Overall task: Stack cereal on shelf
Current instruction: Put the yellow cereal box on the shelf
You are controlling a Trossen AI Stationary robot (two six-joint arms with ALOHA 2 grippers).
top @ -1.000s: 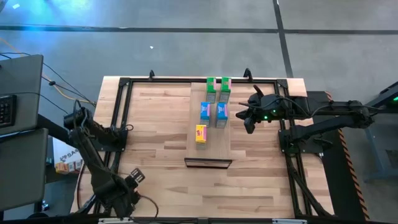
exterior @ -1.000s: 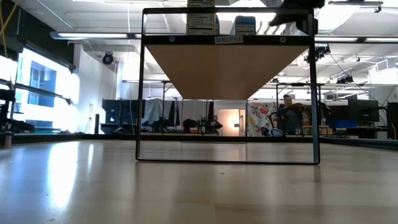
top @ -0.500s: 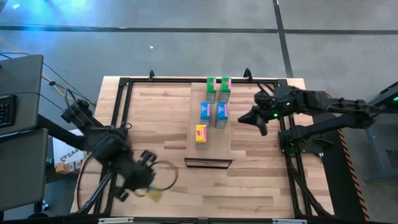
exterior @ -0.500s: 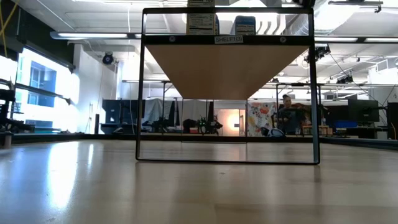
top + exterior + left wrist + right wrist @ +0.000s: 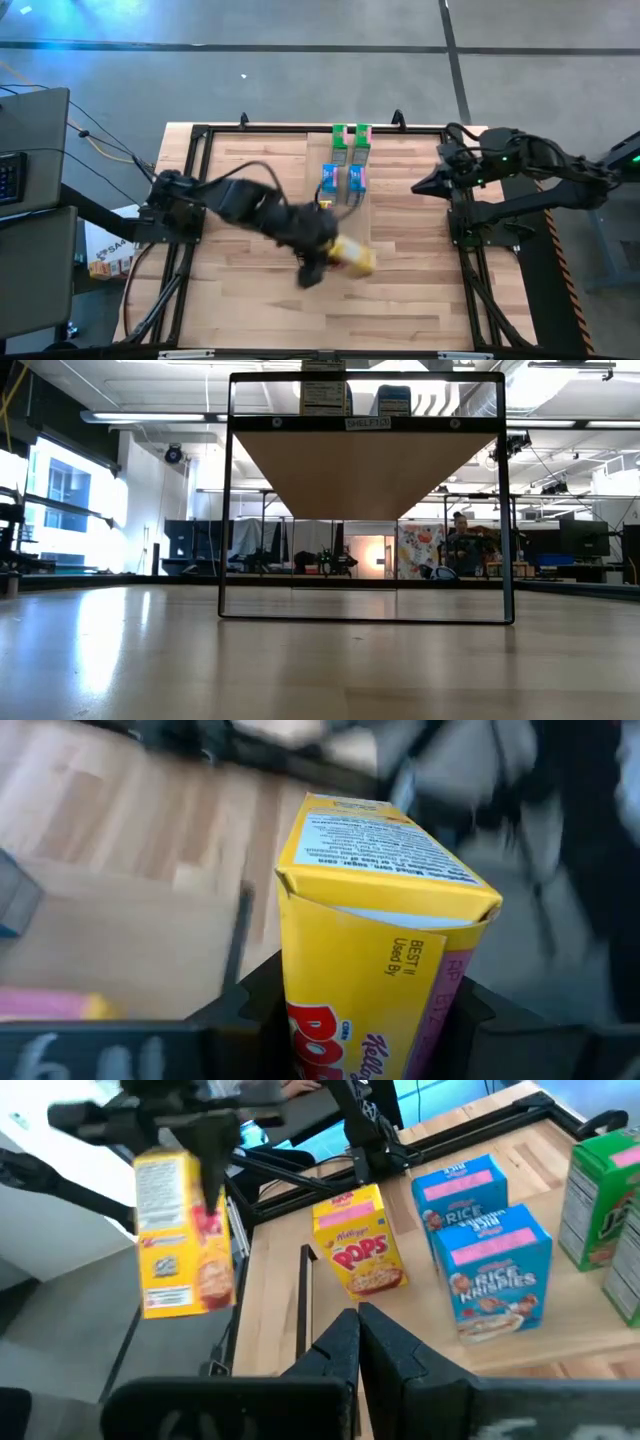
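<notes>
The shelf (image 5: 358, 215) is a pale panel on a black frame in the table's middle. On it stand two green cereal boxes (image 5: 350, 143), two blue ones (image 5: 342, 179) and a yellow one (image 5: 360, 1255). My left gripper (image 5: 335, 250) hangs over the shelf's near end, shut on a second yellow box (image 5: 185, 1230). My right gripper (image 5: 358, 1340) is shut on nothing, off the shelf's right side (image 5: 420, 185). The low view shows only the shelf's underside (image 5: 360, 470) with boxes on top. My left gripper pinches the yellow box (image 5: 380, 940) between its two fingers (image 5: 250, 1005), one on each of two opposite faces, at the end nearest the wrist (image 5: 340, 1020). The fingers slant down from above. The box hangs below them, lifted clear of table and shelf.
The shelf's black frame (image 5: 500, 510) stands above the tabletop, and a black rail frame (image 5: 190, 200) runs around the table. A bare strip of shelf (image 5: 420, 1320) lies next to the standing yellow box. Desks and people show in the room behind.
My left arm has swung from the table's near left corner up and toward the shelf, rolling its wrist, and now holds the yellow box over the shelf's near end. My right gripper has drawn back from the shelf toward the table's right edge and risen, still shut.
</notes>
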